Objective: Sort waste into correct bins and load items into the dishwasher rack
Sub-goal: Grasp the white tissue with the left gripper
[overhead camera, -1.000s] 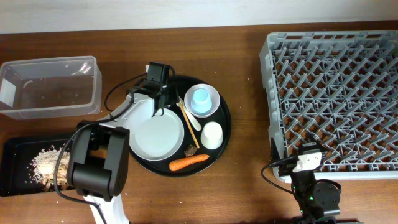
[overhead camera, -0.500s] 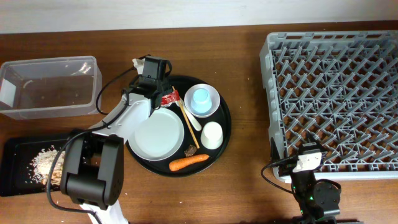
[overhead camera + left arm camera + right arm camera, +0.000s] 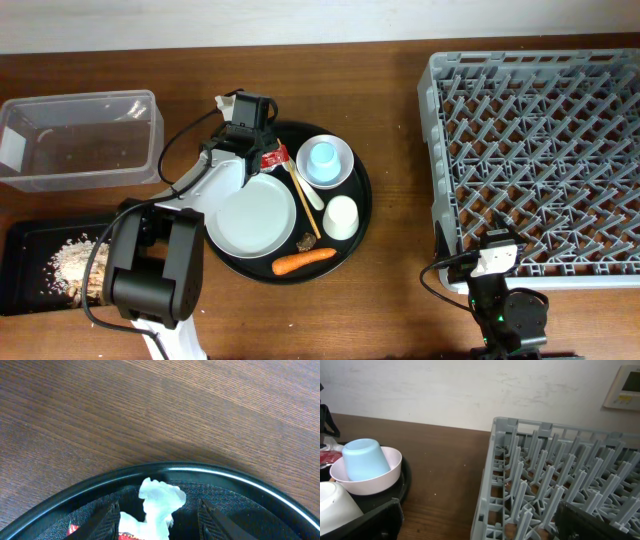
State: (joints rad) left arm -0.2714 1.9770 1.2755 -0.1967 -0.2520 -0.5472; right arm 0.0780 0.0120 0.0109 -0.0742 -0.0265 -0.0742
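Note:
My left gripper [image 3: 252,140] hovers over the far left rim of the round black tray [image 3: 362,190]. In the left wrist view it is open [image 3: 160,522], with crumpled white tissue [image 3: 159,505] between its fingers, not gripped. The red wrapper [image 3: 272,157] lies beside the tissue [image 3: 72,530]. On the tray are the white plate [image 3: 252,215], the white bowl [image 3: 338,172] holding the light blue cup [image 3: 322,157], the small white cup [image 3: 341,216], pale sticks [image 3: 303,185], the carrot [image 3: 304,261] and a brown scrap [image 3: 306,241]. My right gripper [image 3: 495,262] is open and empty [image 3: 480,527] at the grey rack's [image 3: 540,150] front left corner.
The clear tub [image 3: 80,140] stands at the far left. The shallow black tray [image 3: 25,250] in front of it holds pale grainy scraps [image 3: 72,262]. My left arm and its cable cross the table between those bins and the round tray.
My left gripper has drawn back toward the tray's far rim, uncovering the red wrapper. In the last half second it has moved a little. The right arm is still.

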